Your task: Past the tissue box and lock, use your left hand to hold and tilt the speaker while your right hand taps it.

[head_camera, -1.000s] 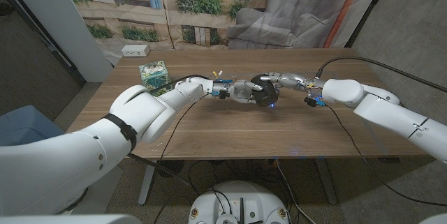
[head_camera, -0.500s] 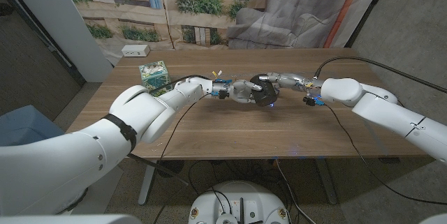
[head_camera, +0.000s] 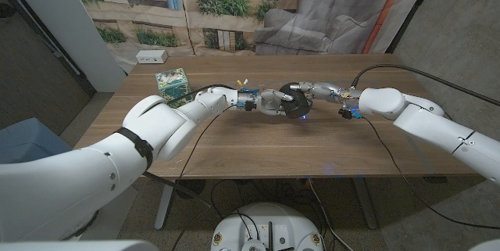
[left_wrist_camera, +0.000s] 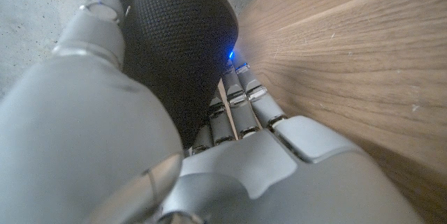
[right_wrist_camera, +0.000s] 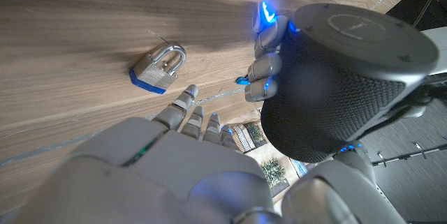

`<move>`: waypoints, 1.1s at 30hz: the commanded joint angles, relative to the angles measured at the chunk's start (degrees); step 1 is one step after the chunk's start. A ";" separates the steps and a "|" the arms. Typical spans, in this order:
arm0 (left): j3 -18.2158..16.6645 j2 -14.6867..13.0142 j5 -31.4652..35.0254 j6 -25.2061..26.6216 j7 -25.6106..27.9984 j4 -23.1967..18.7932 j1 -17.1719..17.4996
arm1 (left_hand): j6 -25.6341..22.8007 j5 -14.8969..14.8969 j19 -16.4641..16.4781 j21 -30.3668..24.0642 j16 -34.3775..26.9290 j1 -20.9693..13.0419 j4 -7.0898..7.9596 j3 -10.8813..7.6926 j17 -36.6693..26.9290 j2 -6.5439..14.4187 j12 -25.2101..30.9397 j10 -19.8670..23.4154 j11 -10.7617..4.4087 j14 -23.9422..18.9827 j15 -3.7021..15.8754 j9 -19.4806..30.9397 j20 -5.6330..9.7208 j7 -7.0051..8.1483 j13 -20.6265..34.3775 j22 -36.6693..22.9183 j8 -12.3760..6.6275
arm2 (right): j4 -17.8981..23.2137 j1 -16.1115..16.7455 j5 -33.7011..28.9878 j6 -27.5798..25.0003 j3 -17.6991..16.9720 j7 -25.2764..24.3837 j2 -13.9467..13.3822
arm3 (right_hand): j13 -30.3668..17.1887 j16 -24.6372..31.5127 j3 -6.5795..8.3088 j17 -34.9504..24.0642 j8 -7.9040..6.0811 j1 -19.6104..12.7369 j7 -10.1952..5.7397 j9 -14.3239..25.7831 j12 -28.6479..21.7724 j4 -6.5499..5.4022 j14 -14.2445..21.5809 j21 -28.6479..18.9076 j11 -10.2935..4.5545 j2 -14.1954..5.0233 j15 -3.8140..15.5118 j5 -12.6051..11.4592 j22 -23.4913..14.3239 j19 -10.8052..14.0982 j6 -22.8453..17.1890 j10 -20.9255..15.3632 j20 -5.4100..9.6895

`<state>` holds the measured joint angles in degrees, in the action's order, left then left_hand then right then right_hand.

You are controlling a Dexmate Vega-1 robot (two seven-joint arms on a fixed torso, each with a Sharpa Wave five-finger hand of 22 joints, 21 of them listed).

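The black mesh speaker [head_camera: 295,103] sits past the table's middle, gripped by my left hand [head_camera: 273,101], which wraps around its side. In the left wrist view the speaker [left_wrist_camera: 178,49] fills the palm, and the fingers [left_wrist_camera: 237,105] curl under it beside a blue light. The speaker [right_wrist_camera: 342,77] leans over, showing its round top. My right hand [head_camera: 319,91] reaches in from the other side, fingers spread, fingertips at the speaker's top edge. A silver padlock with a blue base [right_wrist_camera: 159,68] lies on the wood nearby. The green tissue box [head_camera: 172,83] stands at the far left.
A white power strip [head_camera: 151,55] lies near the table's [head_camera: 258,145] far left corner. A black cable [head_camera: 391,67] arcs over the far right side to my right wrist. Small blue and yellow parts [head_camera: 244,87] sit by my left wrist.
Hardly anything differs: my right arm has edged slightly toward the far side, and the speaker stays in my left hand's grip.
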<state>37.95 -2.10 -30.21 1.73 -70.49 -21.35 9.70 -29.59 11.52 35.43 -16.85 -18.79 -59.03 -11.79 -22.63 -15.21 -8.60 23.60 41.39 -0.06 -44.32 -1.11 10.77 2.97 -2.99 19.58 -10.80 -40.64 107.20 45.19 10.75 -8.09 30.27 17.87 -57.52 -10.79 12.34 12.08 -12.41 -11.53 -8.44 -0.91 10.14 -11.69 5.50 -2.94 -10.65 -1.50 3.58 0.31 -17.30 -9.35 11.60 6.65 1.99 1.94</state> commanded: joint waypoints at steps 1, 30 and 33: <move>-0.19 0.06 0.10 0.10 0.94 0.30 0.00 | -16.71 0.07 0.21 -0.42 -0.39 -2.58 1.68 -2.22 -1.87 16.01 0.37 14.85 -10.09 -6.83 14.56 0.31 5.98 4.21 8.31 -0.30 -3.33 | -0.25 -0.09 1.78 1.95 -1.28 -0.11 0.26 | -0.10 0.33 0.14 -0.08 -0.25 0.29 -0.03 0.16 0.20 -0.50 0.11 -0.06 0.06 -0.43 -0.08 -0.23 -0.07 0.39 -0.33 -0.27 -0.23; -0.67 -0.52 0.28 -0.77 2.84 0.40 -0.12 | -17.28 0.07 0.10 -0.67 0.00 -2.59 1.73 -2.32 -2.19 15.88 -0.19 15.29 -10.00 -7.20 14.52 0.25 5.94 4.06 8.45 -0.33 -2.86 | 1.82 2.82 3.96 3.76 -5.03 -4.19 -0.76 | -0.11 0.21 -0.82 -0.10 -0.08 1.31 0.21 0.16 0.34 -0.89 0.09 -0.09 0.13 -0.04 -0.91 -1.11 -0.11 0.84 -0.94 -0.35 -1.39; -0.60 -0.91 0.42 -1.37 2.48 0.22 -0.24 | -17.33 0.06 0.11 -0.69 -0.01 -2.62 1.70 -2.32 -2.24 15.85 -0.21 15.32 -10.02 -7.28 14.56 0.25 5.93 4.10 8.51 -0.33 -2.83 | 1.24 3.34 4.37 4.59 -5.46 -5.12 -0.34 | -0.11 0.36 -0.94 -0.11 -0.11 1.51 0.15 0.16 0.19 -1.00 0.48 -0.14 0.28 -0.09 -0.84 -1.25 -0.12 1.04 -1.18 -0.80 -1.39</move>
<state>37.39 -2.27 -30.06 1.63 -67.80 -20.84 9.68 -29.59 11.52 35.41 -17.17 -18.91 -59.03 -11.81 -22.66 -15.25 -8.60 23.47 41.55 -0.11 -44.63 -1.40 10.81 2.93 -2.99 19.58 -11.08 -40.68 108.92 46.73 13.50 -5.23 26.68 15.48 -58.30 -10.79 12.34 11.53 -12.39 -11.53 -7.82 -0.71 10.14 -11.43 4.50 -2.42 -10.65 -1.31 3.65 -0.21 -18.24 -9.36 12.42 5.62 1.81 0.70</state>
